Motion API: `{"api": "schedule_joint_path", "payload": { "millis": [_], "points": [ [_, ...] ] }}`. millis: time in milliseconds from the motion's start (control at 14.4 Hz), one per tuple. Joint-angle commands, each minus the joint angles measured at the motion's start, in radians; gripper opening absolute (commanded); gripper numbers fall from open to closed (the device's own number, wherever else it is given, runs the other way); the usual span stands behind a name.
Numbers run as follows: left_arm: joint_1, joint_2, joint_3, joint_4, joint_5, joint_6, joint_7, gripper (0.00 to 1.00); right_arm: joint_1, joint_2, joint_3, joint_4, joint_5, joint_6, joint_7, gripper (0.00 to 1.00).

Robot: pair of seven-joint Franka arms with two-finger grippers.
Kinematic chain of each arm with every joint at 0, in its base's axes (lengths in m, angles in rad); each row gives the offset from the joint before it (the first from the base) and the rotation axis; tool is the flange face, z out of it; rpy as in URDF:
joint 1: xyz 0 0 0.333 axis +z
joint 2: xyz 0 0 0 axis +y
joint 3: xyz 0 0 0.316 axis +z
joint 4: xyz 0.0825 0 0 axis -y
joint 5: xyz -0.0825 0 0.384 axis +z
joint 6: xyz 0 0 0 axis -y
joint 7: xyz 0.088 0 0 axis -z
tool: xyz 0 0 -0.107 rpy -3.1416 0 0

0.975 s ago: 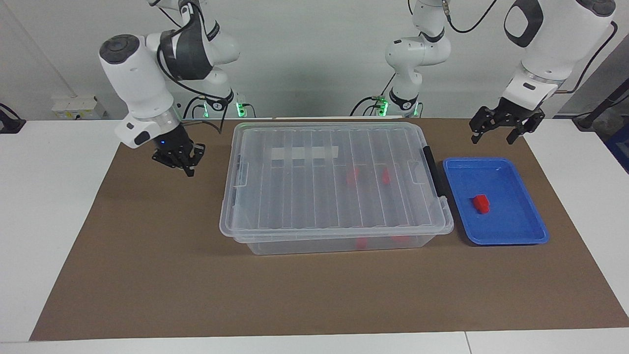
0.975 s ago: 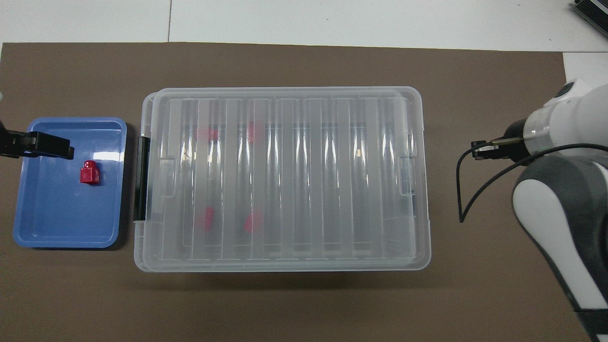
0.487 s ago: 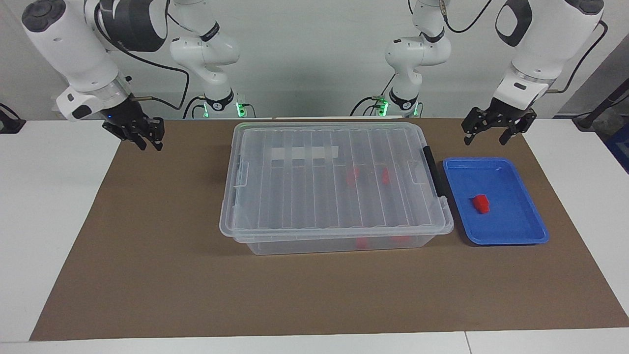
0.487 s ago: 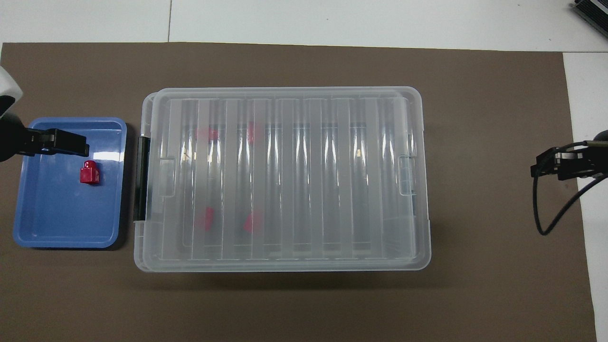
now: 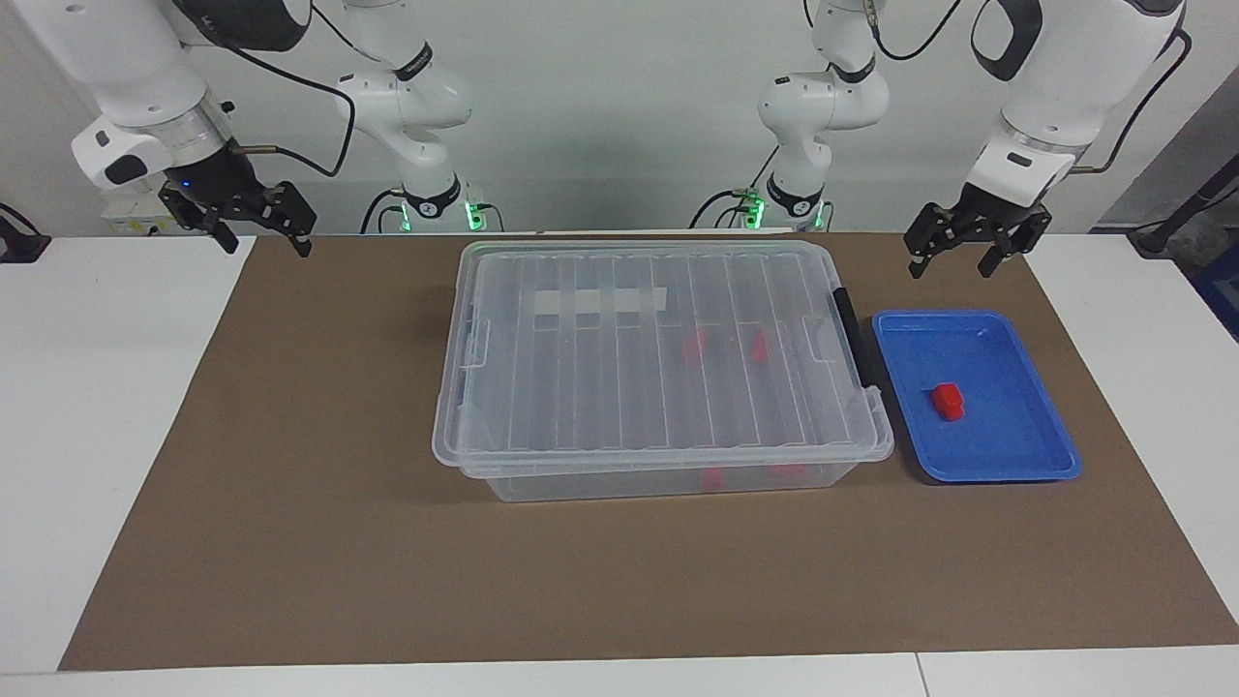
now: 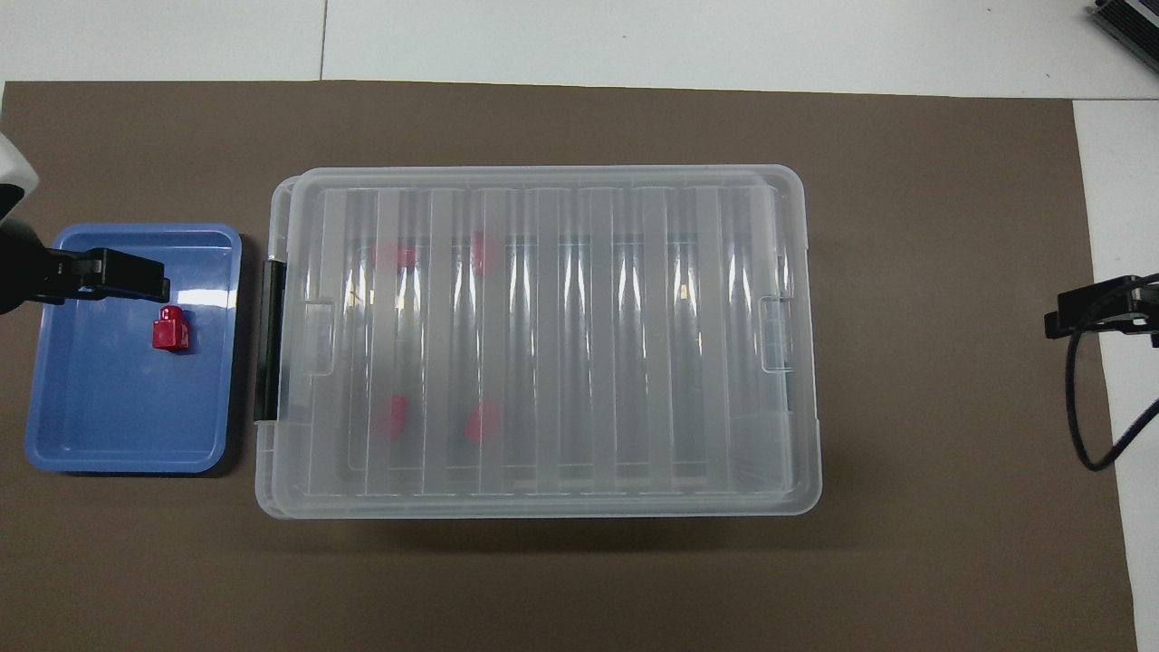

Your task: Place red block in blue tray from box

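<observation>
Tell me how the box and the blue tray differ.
The box is clear plastic; the blue tray is opaque blue. The box is much larger and deeper than the shallow tray. The box is shut under a ribbed lid; the tray is open-topped. Both are rectangular, sit side by side on the brown mat, and hold red blocks.

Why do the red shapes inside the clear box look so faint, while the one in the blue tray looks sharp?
Overhead view: the box's ribbed lid carries bright glare streaks, so the pieces beneath show as pale pink smudges; the red block in the open blue tray stays crisp. Facing view: the lid blurs them the same way.
</observation>
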Motion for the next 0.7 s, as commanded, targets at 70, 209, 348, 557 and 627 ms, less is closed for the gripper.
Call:
{"api": "schedule_joint_path", "payload": {
  "millis": [70,209,348,557,627],
  "points": [
    [-0.015,-0.011,0.01,0.0,0.007,-0.014,-0.018,1.0,-0.037,0.019,0.046,0.025,-0.016,-0.02,0.017,1.0],
    [-0.015,-0.011,0.01,-0.001,0.007,-0.014,-0.018,1.0,-0.029,0.016,0.046,0.022,-0.016,-0.023,0.02,1.0],
    [-0.015,-0.011,0.01,-0.001,0.007,-0.013,-0.018,1.0,-0.026,0.013,0.047,0.016,-0.021,-0.023,0.023,1.0],
    [-0.015,-0.011,0.009,-0.001,0.007,-0.013,-0.018,1.0,-0.023,0.011,0.047,0.014,-0.022,-0.019,0.031,1.0],
    [-0.014,-0.011,0.009,-0.003,0.007,-0.013,-0.018,1.0,-0.023,0.01,0.047,0.011,-0.022,-0.019,0.032,1.0]
  ]
}}
